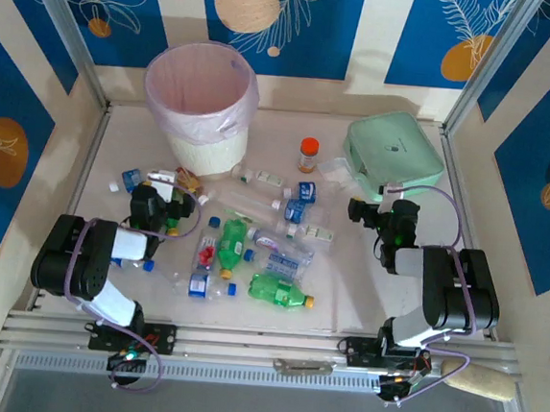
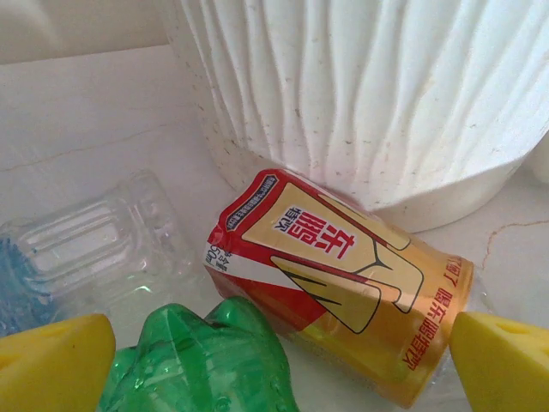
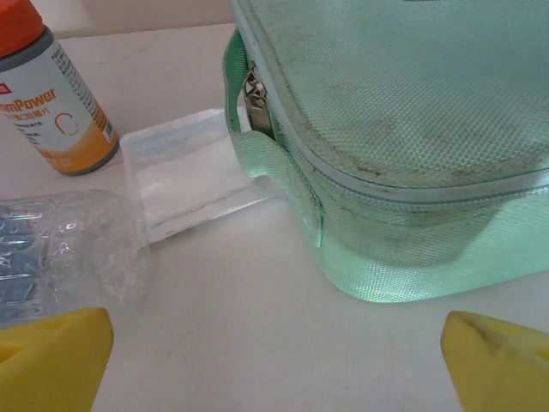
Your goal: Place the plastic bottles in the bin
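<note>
Left gripper (image 1: 171, 200): you are holding it wide open, gripping nothing, low over bottles near the worktop's left edge.
Bin (image 1: 203, 147): white ribbed bucket with a pink liner, standing at the far left corner.
Plastic bottles (image 1: 236, 246): lying scattered mid-worktop, clear ones blue-capped and green ones yellow-capped. A red-and-gold labelled one (image 2: 343, 292) is lying just beside the bin's base.
Right gripper (image 1: 359, 211): you are holding it wide open and empty, facing the mint-green case (image 1: 395, 154) at the far right corner.
</note>
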